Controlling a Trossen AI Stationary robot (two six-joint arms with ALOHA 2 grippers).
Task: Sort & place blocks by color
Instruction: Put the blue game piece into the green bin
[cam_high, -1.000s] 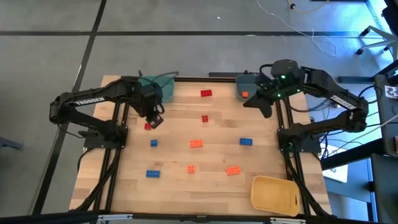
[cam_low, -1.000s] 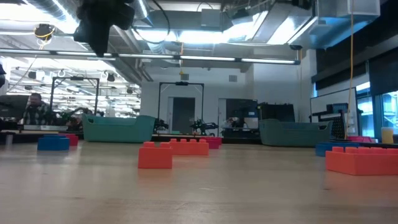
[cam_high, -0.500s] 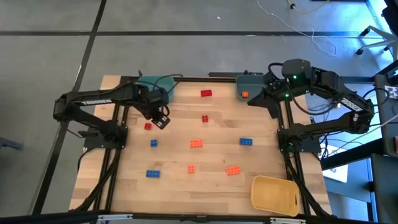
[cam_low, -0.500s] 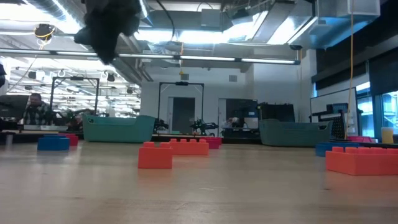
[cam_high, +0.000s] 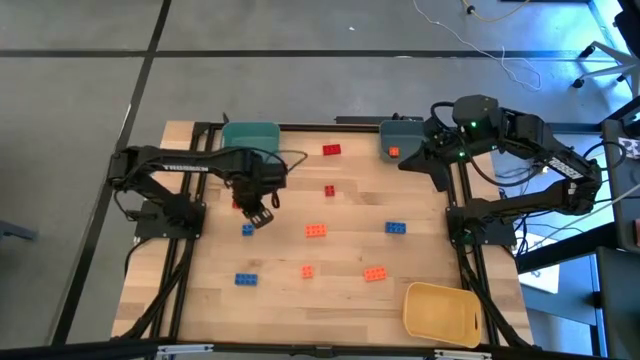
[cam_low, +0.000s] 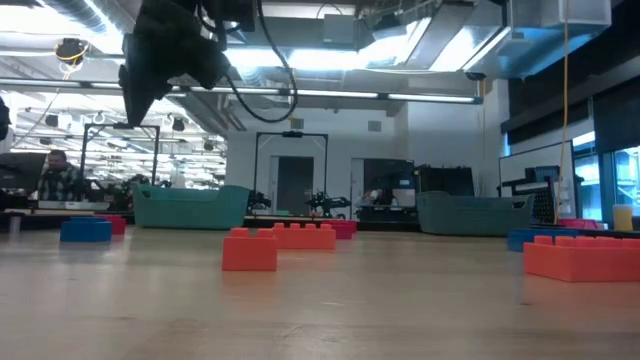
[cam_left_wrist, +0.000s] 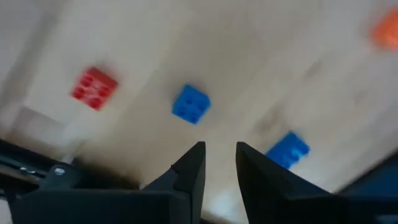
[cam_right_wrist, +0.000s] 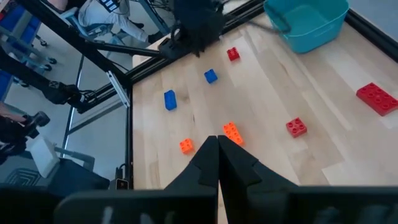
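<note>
Over the last second the left arm has swung away from the teal bin (cam_high: 249, 137) at the upper left of the overhead picture and come down toward the middle-left of the counter (cam_high: 330, 290), so its fingers (cam_high: 259, 212) now hang between a small red brick (cam_high: 238, 203) and a small blue brick (cam_high: 247, 230). From its wrist camera the fingers (cam_left_wrist: 217, 163) stand a little apart with nothing between them, and the blue square brick (cam_left_wrist: 190, 104) sits just ahead of the gap, which reads to me like lining up for a pick, not carrying anything. The right arm has hardly shifted in the last half second; its fingers (cam_high: 432, 170) are pressed together, empty, parked beside the grey-blue bin (cam_high: 401, 132) at the upper right, which already has an orange brick (cam_high: 394, 152) in it, probably why that arm waits there. The other bricks are still scattered loose on the wood: a red oblong (cam_high: 331, 150) near the top centre, a red square (cam_high: 329, 190) below it, an orange oblong (cam_high: 316, 231) mid-counter, a blue one (cam_high: 396, 227) to its right, and along the lower part a blue oblong (cam_high: 246, 279), an orange square (cam_high: 307, 270) and an orange oblong (cam_high: 375, 273). The yellow bin (cam_high: 441, 311) at the lower right looks empty, so most of the sorting seems yet to do.
</note>
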